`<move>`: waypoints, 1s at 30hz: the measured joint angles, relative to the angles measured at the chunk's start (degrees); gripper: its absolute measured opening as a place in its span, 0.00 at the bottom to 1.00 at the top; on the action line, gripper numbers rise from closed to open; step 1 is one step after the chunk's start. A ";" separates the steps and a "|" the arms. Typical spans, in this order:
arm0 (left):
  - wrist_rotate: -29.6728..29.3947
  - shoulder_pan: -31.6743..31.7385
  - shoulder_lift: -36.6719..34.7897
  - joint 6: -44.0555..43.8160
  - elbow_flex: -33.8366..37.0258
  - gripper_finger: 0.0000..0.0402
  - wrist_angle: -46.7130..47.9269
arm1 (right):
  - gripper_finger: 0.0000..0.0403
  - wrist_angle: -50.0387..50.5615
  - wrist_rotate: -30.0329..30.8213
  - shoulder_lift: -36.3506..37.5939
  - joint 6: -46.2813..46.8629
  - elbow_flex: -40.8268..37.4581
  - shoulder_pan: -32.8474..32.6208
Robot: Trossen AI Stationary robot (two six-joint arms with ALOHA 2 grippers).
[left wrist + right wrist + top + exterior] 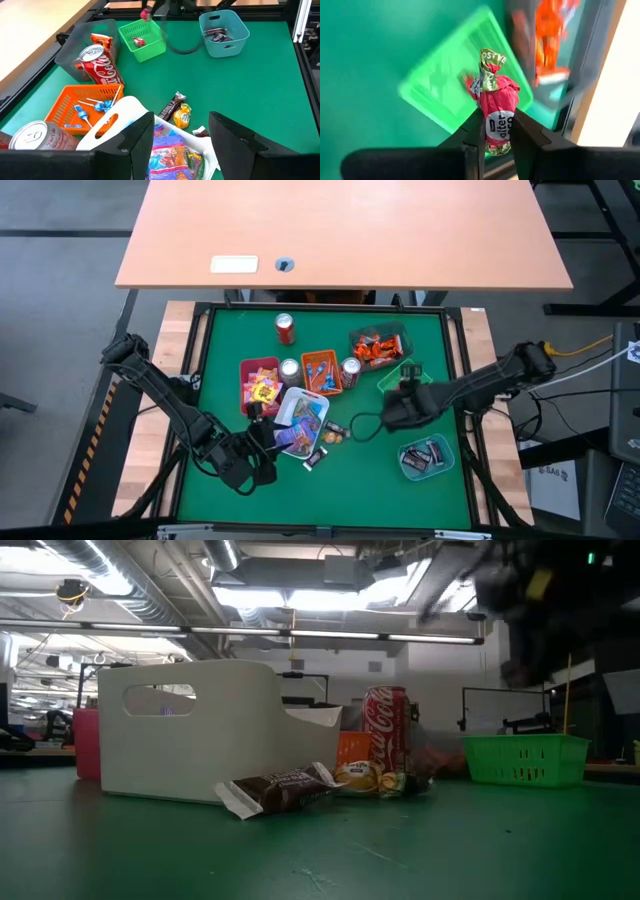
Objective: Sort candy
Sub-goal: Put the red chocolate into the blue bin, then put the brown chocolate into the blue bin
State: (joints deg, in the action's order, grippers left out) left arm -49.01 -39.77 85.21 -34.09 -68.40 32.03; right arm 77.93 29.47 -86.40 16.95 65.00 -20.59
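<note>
Right gripper [496,131] pinches a red-wrapped candy [496,107] between its fingers, the green twisted end standing clear beyond the tips, so the sweet should drop freely when let go. It hangs above the green basket [447,85], where one red sweet already lies, which suggests reds are gathered there. Left gripper [181,131] waits with its fingers parted and empty over the white tray [120,112]; just past its tips on the mat lie a dark chocolate bar [169,106] and a yellow-wrapped candy [182,116].
</note>
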 joint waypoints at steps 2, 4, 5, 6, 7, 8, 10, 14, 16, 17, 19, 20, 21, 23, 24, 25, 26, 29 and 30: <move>0.00 0.00 0.00 0.00 0.00 0.44 -0.04 | 0.17 -0.09 -0.25 1.37 1.08 -3.55 2.04; -0.02 0.00 0.00 0.00 0.00 0.44 -0.15 | 0.17 -0.17 -0.79 2.00 1.22 -6.39 4.23; -0.02 0.00 0.00 0.01 0.00 0.44 -0.14 | 0.17 -0.17 -1.05 2.02 1.13 -7.47 5.19; -0.02 0.00 0.00 0.00 0.00 0.44 -0.14 | 0.17 -0.25 -1.10 2.00 0.99 -8.39 6.12; -0.02 0.00 0.00 0.00 0.00 0.44 -0.15 | 0.17 -0.39 -1.13 1.94 0.85 -9.11 6.95; -0.02 0.00 0.00 0.03 0.00 0.44 -0.15 | 0.17 -0.50 -1.11 1.94 0.83 -9.76 7.72; -0.02 0.00 0.00 0.07 0.00 0.44 -0.14 | 0.17 -0.97 -1.13 1.84 0.73 -10.64 9.20; -0.02 0.00 0.00 0.09 0.00 0.44 -0.15 | 0.17 -1.60 -1.15 1.78 0.66 -10.95 11.62; -0.02 0.00 0.00 0.09 0.00 0.44 -0.13 | 0.17 -1.75 -1.49 1.78 0.63 -10.98 12.37; -0.02 0.00 0.00 0.10 0.00 0.44 -0.13 | 0.17 -1.67 -1.60 1.78 0.63 -10.98 12.63; -0.02 0.00 0.00 0.13 0.00 0.44 -0.13 | 0.19 -1.66 -1.61 1.78 0.61 -10.98 12.91; -0.02 0.00 0.00 0.13 0.00 0.44 -0.13 | 0.21 -1.68 -1.61 1.78 0.61 -10.98 12.90; -0.02 0.00 0.00 0.11 0.00 0.44 -0.13 | 0.23 -1.64 -1.61 1.78 0.59 -10.98 12.89; -0.02 0.00 0.00 0.13 0.00 0.44 -0.13 | 0.28 -1.60 -1.61 1.78 0.59 -10.98 12.76; -0.02 0.00 0.00 0.13 0.00 0.44 -0.13 | 0.31 -1.60 -1.63 1.78 0.61 -10.98 12.76; -0.02 0.00 0.00 0.12 0.00 0.44 -0.13 | 0.34 -1.57 -1.63 1.78 0.59 -10.98 12.76; -0.02 0.00 0.00 0.11 0.00 0.44 -0.13 | 0.36 -1.45 -1.63 1.78 0.50 -10.96 12.76; -0.02 0.00 0.00 0.13 0.00 0.44 -0.12 | 0.42 0.73 -1.67 1.78 0.35 -9.88 12.76; -0.02 0.00 0.00 0.10 0.00 0.44 -0.11 | 0.43 1.90 -1.60 1.78 0.35 -9.12 12.76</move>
State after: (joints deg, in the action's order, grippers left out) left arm -49.04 -39.77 85.21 -33.98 -68.40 31.92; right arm 79.83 27.87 -84.62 17.30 55.88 -7.84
